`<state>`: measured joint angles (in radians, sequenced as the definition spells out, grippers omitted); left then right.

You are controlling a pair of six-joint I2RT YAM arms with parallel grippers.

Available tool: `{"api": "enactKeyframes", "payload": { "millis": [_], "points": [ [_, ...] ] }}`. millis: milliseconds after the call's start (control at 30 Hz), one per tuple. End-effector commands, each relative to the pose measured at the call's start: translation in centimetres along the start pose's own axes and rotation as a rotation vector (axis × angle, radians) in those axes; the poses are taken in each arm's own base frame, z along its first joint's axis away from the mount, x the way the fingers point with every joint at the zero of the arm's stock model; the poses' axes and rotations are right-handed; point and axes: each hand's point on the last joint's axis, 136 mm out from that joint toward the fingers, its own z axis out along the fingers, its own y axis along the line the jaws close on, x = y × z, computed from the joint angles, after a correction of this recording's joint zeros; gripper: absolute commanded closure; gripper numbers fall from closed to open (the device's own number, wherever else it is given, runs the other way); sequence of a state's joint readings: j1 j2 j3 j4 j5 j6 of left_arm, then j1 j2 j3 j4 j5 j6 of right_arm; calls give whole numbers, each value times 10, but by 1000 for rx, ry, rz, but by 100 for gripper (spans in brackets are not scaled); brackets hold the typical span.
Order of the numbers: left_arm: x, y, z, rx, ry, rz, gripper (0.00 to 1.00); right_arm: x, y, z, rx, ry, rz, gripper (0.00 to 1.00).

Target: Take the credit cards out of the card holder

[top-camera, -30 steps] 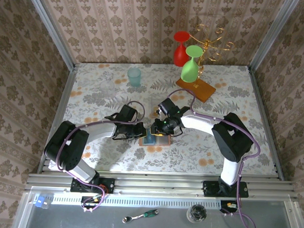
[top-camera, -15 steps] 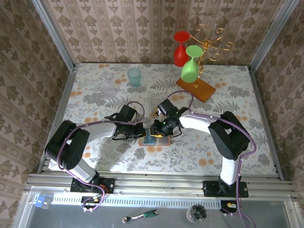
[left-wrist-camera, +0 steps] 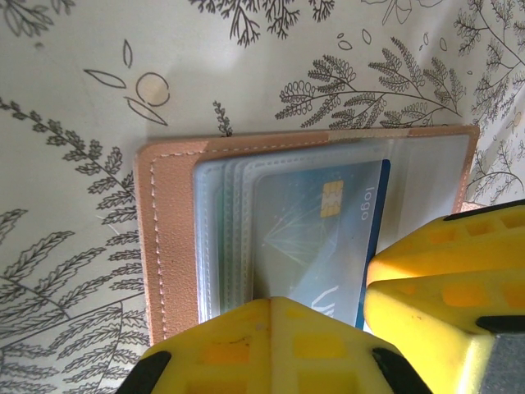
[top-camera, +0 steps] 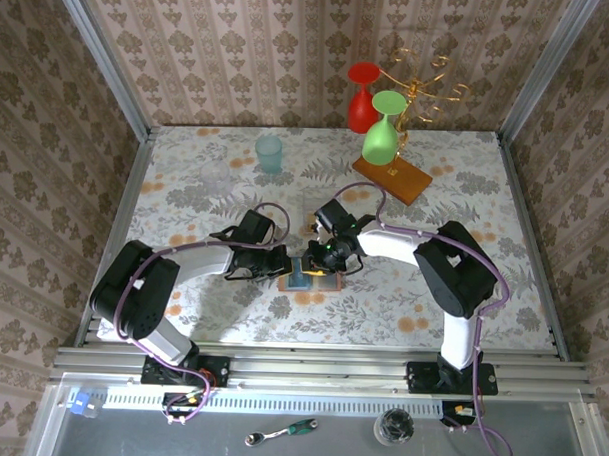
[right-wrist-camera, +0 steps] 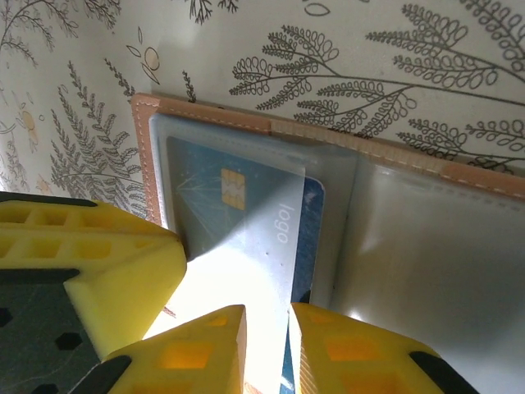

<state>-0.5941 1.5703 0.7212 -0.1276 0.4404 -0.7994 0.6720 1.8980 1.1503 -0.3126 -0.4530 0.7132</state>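
Right wrist view: where is the credit card [right-wrist-camera: 238,213]?

Blue, chip up, and partly inside a clear sleeve [right-wrist-camera: 340,180] of the card holder [right-wrist-camera: 197,109]. The holder lies open and flat on the table [right-wrist-camera: 369,49]. The card's near edge runs out of the sleeve into the slit between the fingers of the right gripper [right-wrist-camera: 289,332].

So it's gripped?

It doesn't look so. The fingers are part open with the card's edge between them, a position suited to gripping it and sliding it out along the sleeve.

And the left gripper [left-wrist-camera: 366,300]?

In the left wrist view its fingers are clenched together and lie over the holder's near edge. I judge it is there to pin the leather so that only the card travels. Whether it nips the leather or merely presses on it, I can't tell.

Other cards?

More sleeves are stacked beneath, but their contents are too hazy to name.
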Motion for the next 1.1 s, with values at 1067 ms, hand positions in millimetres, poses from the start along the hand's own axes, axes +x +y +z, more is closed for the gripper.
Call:
{"api": "enactKeyframes", "payload": {
  "millis": [1067],
  "points": [
    [-10,-3,-13,-24,-28,23,88,-14,12,-18,-6,-50,-19,75]
  ]
}}
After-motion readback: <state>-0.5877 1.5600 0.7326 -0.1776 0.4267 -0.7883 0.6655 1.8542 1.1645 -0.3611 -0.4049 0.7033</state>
